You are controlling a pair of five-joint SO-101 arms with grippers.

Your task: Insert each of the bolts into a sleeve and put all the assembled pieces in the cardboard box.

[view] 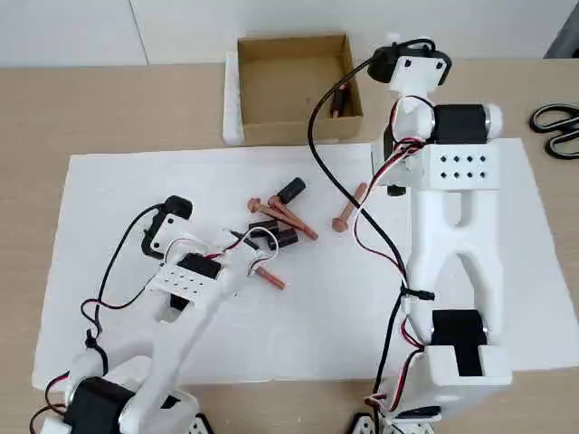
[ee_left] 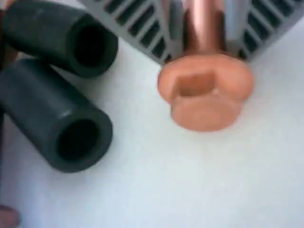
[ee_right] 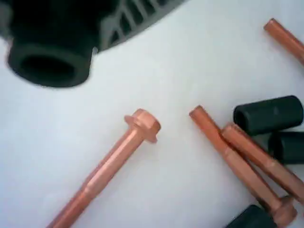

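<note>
Held bolt: my left claw (ee_left: 204,33) pinches the copper bolt (ee_left: 205,90) by its shaft, with the head sticking out low over the white sheet (ee_left: 190,190).
Held sleeve: my right claw (ee_right: 66,28) is clamped on the black sleeve (ee_right: 50,59), whose open end is showing.
Nearby sleeves: the loose sleeves (ee_left: 57,118) lie side by side, touching, just beside my copper bolt.
Nearby bolt: the loose bolt (ee_right: 109,166) lies flat on the sheet near my right claw.
Box: the cardboard box (view: 294,128) stands on the tabletop (view: 109,108) past the sheet's far edge, well apart from my left claw.
</note>
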